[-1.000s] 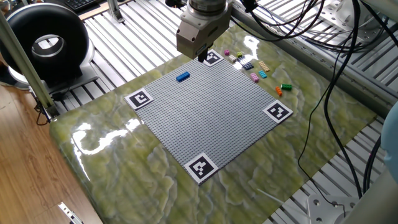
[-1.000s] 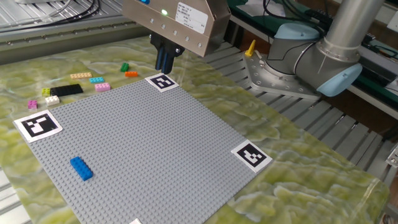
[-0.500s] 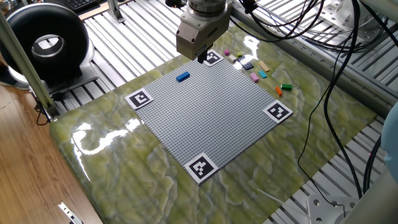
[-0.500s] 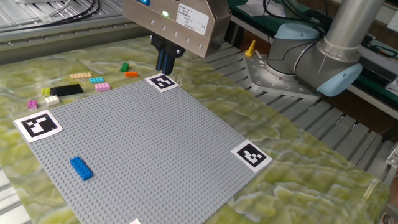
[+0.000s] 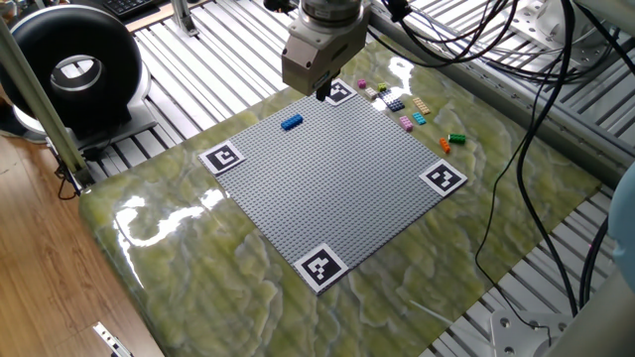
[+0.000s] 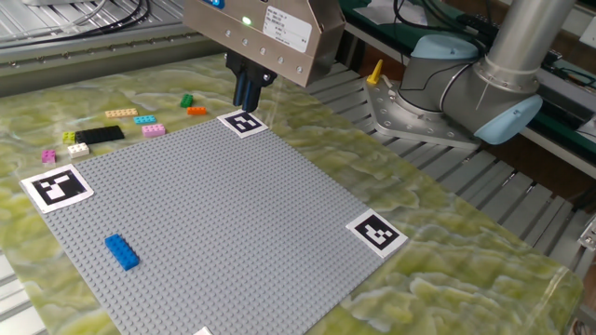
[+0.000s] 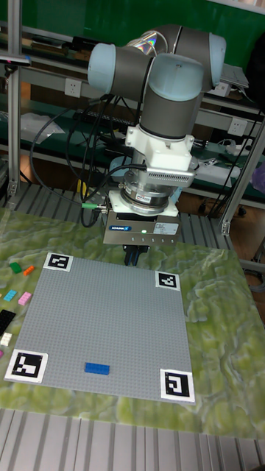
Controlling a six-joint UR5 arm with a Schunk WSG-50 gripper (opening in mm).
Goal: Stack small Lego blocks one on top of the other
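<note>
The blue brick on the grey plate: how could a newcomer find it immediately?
Start at the large grey studded baseplate with black-and-white marker squares at its corners. The small bright blue plastic brick lies alone on that plate; all other loose bricks sit off it, on the green table.

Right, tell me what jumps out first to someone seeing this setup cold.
The large grey studded baseplate fills the middle of the green marbled table, with a black-and-white marker square at each corner. One bright blue rectangular brick sits alone on it near one edge. The arm's pincer hangs high over the middle of the plate, and a scatter of small coloured bricks lies off the plate nearby.
</note>
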